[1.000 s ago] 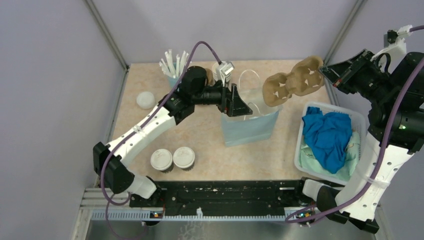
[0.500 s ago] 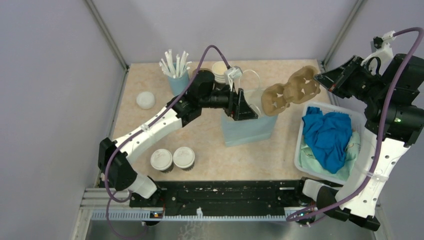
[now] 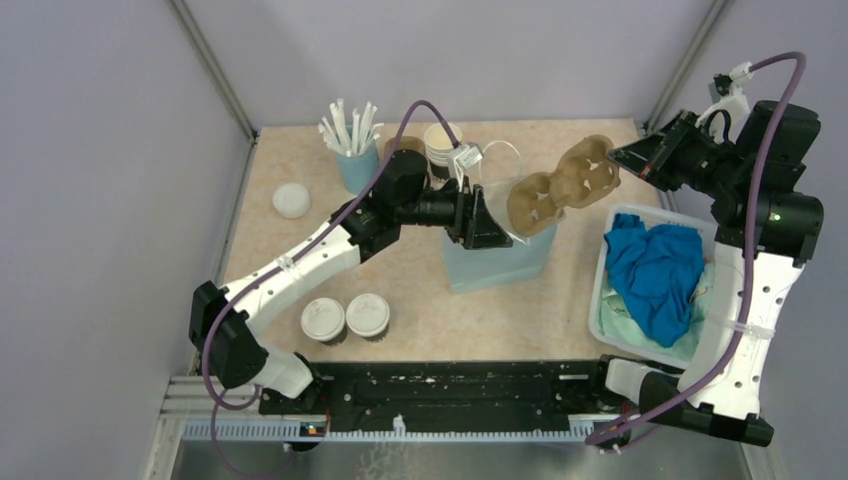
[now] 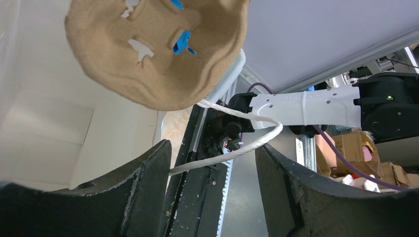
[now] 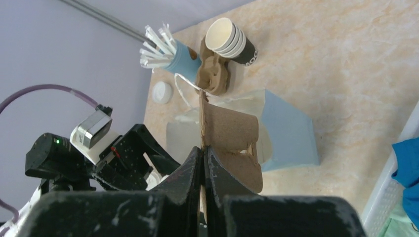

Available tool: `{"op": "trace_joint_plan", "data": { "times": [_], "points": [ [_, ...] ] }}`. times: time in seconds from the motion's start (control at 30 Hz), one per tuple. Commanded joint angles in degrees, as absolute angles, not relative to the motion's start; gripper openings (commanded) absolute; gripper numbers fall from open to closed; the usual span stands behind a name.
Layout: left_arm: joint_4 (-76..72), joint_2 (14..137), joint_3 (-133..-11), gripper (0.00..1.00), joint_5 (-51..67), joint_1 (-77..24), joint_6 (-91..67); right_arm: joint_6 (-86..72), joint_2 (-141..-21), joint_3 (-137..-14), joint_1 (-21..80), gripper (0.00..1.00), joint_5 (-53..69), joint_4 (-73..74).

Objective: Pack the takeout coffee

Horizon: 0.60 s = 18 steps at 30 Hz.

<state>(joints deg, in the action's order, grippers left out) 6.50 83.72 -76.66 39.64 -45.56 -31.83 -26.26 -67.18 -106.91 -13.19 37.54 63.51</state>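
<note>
Top view: my right claw [image 3: 620, 158] has brought the carrier [image 3: 550, 187] over the blue bag [image 3: 497, 258]; both capped cups [image 3: 345, 318] sit unpacked by my left base. Left wrist: left claw [image 4: 212, 153] apart, closing around the handle [image 4: 247, 143]. Right wrist: clenched on the carrier.

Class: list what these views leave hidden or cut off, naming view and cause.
- Inside of the light blue paper bag: top view, mostly covered by the left tool and the brown pulp cup carrier.
- Contents of the two white-lidded dark brown paper cups: top view, the lids cover them.
- Carrier's full outline: left wrist view, cut off by the top edge.
</note>
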Motion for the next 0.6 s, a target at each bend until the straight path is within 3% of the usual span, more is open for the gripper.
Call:
{"op": "trace_joint_plan", "data": {
  "times": [0.0,0.57],
  "points": [
    [2.47,81.48,-75.77,0.69,40.40,-46.06,-32.21,-28.39,-66.53,-105.25,-10.46,0.00,37.23,58.00],
    [4.31,80.90,-76.15,0.70,39.49,-46.63,-32.04,-33.99,-65.83,-91.49,2.64,0.00,29.39,45.67]
  ]
}}
